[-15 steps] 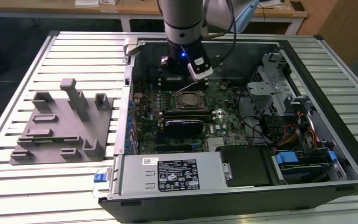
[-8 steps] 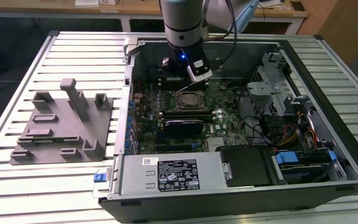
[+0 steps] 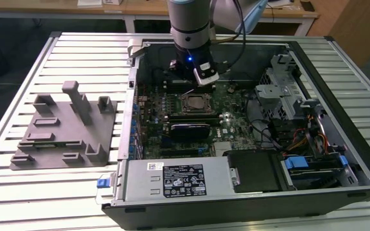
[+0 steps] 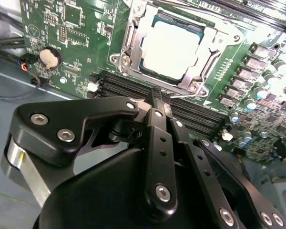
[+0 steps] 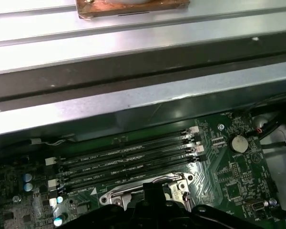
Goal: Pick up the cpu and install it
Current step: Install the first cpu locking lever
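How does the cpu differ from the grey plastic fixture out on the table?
The cpu is a small flat square with a pale metal top; the grey fixture is far larger, with upright blocks rising from its base. The cpu lies in the socket frame on the motherboard inside the case; the fixture lies on the slatted table outside it. The gripper hangs just beside the cpu, well away from the fixture. Both lie flat.

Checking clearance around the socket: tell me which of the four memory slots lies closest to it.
The slot right beside the socket's metal frame; the other three lie farther off, toward the case wall.
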Available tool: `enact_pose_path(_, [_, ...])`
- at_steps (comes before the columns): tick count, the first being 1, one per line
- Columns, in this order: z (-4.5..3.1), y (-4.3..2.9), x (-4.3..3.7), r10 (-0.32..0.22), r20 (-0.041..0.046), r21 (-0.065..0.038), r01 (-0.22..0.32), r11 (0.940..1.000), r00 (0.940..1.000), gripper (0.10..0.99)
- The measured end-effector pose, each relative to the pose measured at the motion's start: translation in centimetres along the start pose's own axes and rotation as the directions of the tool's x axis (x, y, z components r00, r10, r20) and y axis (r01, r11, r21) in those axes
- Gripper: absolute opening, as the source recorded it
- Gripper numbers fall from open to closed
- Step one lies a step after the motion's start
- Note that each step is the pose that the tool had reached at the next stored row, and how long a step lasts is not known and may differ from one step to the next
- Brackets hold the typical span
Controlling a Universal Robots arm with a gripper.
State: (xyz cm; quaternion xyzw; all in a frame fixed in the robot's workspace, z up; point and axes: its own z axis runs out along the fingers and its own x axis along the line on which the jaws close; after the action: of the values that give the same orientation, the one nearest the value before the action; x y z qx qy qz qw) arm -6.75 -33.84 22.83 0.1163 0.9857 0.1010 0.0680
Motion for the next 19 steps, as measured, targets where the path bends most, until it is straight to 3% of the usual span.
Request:
enact_pose_path(5, [0.33, -0.05, 0.04, 0.020, 0.0137, 0.000, -0.020, 0.9998, 0.9997, 0.106])
enact_pose_path(14, [0.96, 0.82, 0.34, 0.029, 0.0168, 0.001, -0.029, 0.9996, 0.9994, 0.106])
enact_pose_path(19, [1.31, 0.74, 0.38, 0.032, 0.0306, -0.002, -0.032, 0.9995, 0.9990, 0.106])
